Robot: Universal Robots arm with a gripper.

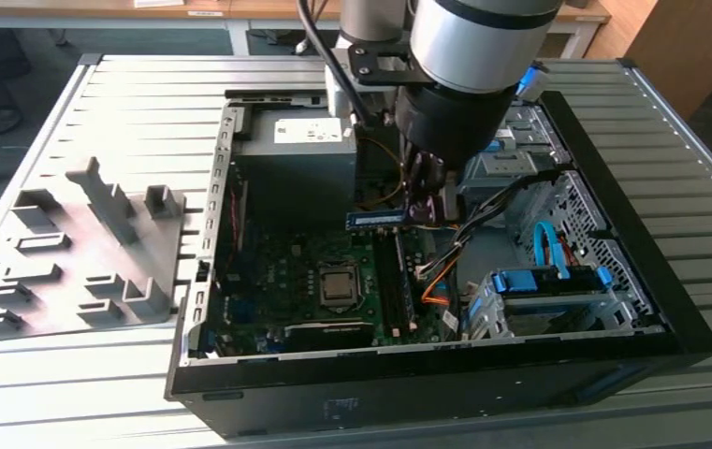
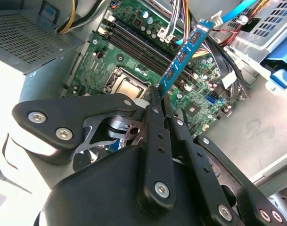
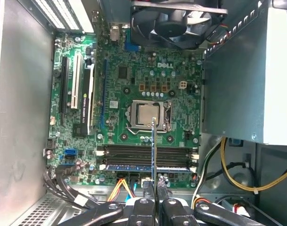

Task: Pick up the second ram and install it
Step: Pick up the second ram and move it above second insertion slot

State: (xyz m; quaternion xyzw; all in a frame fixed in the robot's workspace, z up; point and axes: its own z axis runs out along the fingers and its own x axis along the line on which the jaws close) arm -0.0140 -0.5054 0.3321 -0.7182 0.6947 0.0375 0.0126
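Your arm hangs nearly upright over the open case, gripper down inside; its fingers pinch one end of the ram, held crosswise above the board's slots

one unseated ram, one seated ram, one fan, one processor.

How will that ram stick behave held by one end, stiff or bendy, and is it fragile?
The second ram juts straight from the gripper without sagging, so it is probably stiff and light. Edge-on in the first wrist view it looks thin, and its chips are exposed, so it is likely fragile under twisting.
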